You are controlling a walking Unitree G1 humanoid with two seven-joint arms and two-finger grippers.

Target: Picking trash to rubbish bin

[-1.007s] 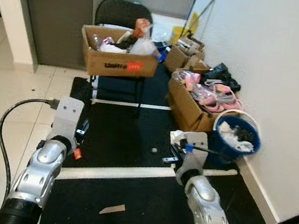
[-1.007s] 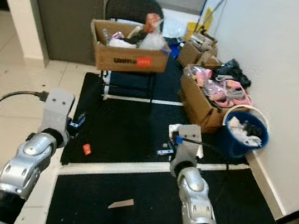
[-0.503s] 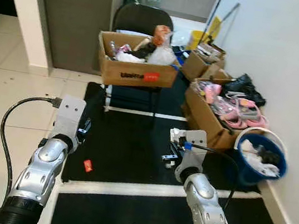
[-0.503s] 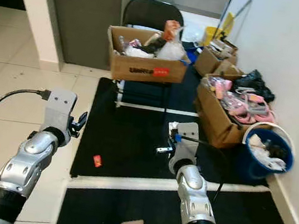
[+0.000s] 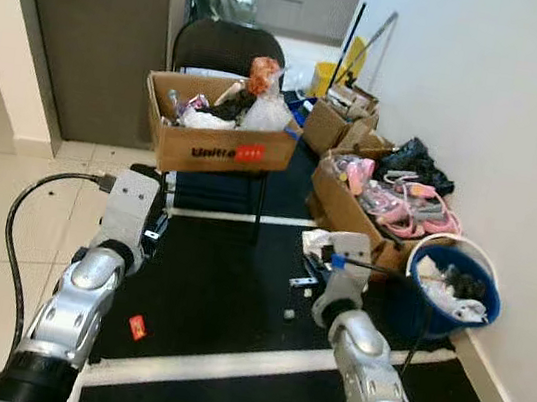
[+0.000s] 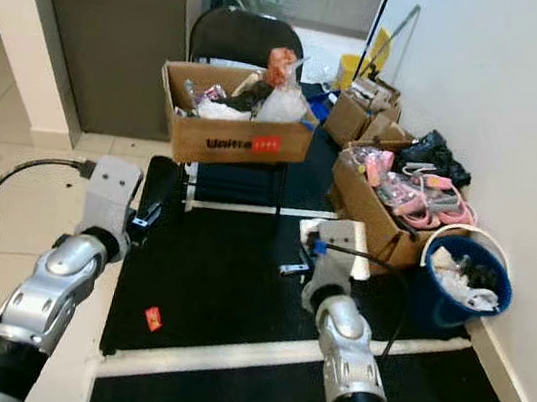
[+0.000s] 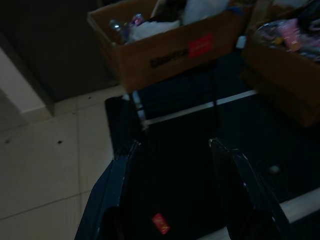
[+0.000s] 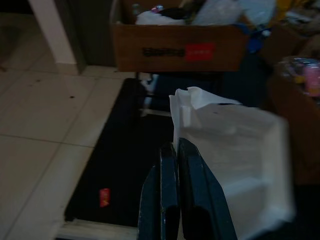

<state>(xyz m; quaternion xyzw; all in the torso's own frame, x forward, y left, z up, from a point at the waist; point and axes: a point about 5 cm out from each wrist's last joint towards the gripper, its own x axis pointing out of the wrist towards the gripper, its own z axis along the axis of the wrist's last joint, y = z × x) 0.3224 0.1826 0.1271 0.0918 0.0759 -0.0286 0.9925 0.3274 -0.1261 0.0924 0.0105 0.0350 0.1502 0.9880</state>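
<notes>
While both arms reach forward over the black mat (image 5: 216, 284), the right gripper (image 8: 172, 150) has its fingers pinched together on a white paper scrap (image 8: 230, 150).

Left gripper (image 7: 172, 145) hangs over the mat with fingers spread wide, nothing between them. Blue rubbish bin (image 5: 452, 289) sits at about 2 o'clock from the right gripper, against the white wall (image 5: 485, 102), already holding trash. Small red scrap (image 5: 136, 327) lies on the mat at about 6 o'clock below the left gripper (wrist view shows it between the finger lines). Tiny white bit (image 5: 288, 314) lies on the mat near the right arm. Cardboard box (image 5: 220, 133) full of bottles and bags rests on a black chair (image 5: 221, 47) at 12 o'clock; another open box (image 5: 355, 199) of pink items stands just beside the bin.
</notes>
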